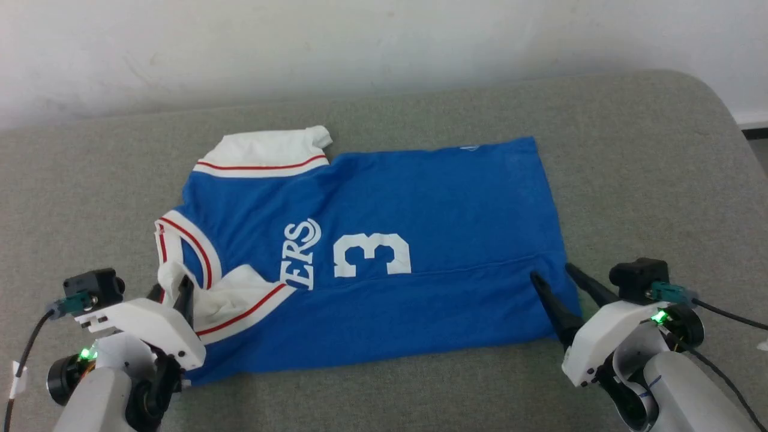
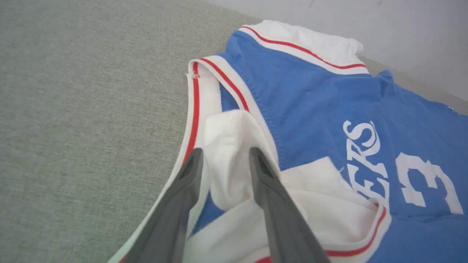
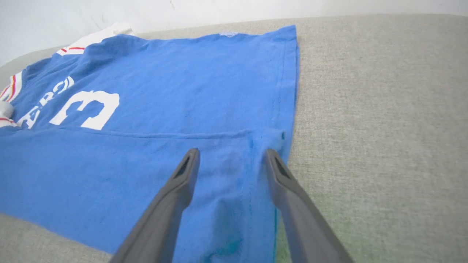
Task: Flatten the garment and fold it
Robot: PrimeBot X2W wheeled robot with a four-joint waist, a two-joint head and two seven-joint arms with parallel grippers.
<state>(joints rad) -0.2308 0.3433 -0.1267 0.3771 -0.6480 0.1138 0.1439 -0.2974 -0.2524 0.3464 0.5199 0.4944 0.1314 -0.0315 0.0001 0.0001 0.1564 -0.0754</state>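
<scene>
Left pincer (image 1: pixel 173 288) stands with its fingers apart astride a bunched white sleeve at the near left of the garment (image 1: pixel 420 198). Right pincer (image 1: pixel 552 272) is also apart, over the near right hem corner. The garment lies partly folded mid-bench (image 1: pixel 648 180), with bare grey cloth all round, widest at the right. Readable on it are "ERS" (image 1: pixel 300 252) and the number 3 (image 1: pixel 372 255).

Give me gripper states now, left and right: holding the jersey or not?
Left gripper: open, a fold of the garment's white sleeve between its fingers, not clamped.
Right gripper: open over the blue hem corner, holding nothing.
</scene>
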